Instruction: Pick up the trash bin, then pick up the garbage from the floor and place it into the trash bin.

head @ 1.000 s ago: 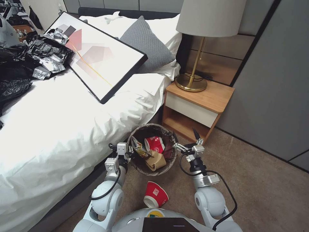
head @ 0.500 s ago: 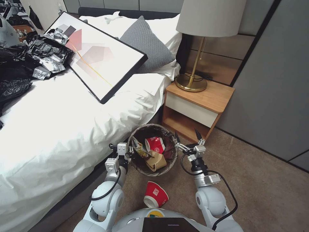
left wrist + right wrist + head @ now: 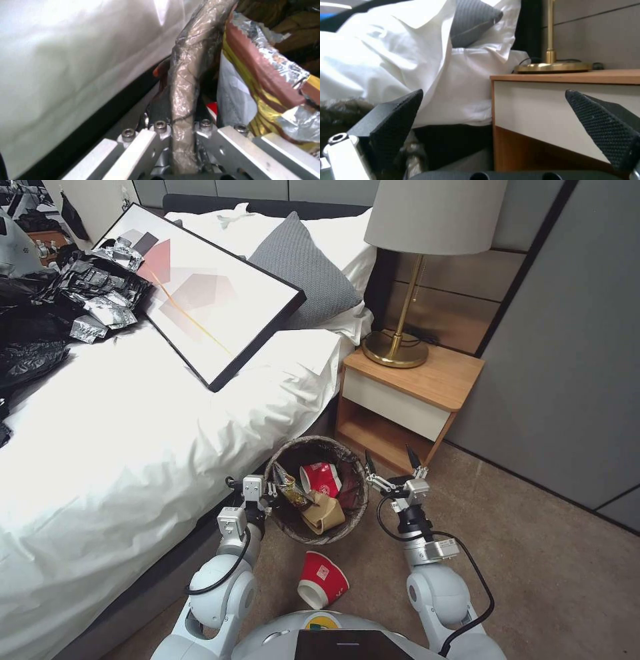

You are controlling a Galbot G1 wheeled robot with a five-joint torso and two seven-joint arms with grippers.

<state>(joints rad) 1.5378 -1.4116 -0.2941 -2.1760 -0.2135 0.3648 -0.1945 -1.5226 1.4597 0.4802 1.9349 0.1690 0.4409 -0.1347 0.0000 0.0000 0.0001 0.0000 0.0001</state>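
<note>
Below the middle of the head view, the left gripper is clamped on the left rim of the trash bin, the bagged edge running up between its fingers in the left wrist view. At the bin's right side the right gripper has its black fingers spread wide with nothing between them, just beside the rim.

Upright, its mouth facing up toward the camera, the bin holds a red cup, a tan carton and a yellow wrapper that leans against its inner wall next to the left gripper. Another red cup lies on its side on the carpet lower in the frame, between the two arms, mouth toward the upper right.

White bedding presses in on the left; a wooden nightstand with a brass lamp stands upper right of the bin.
</note>
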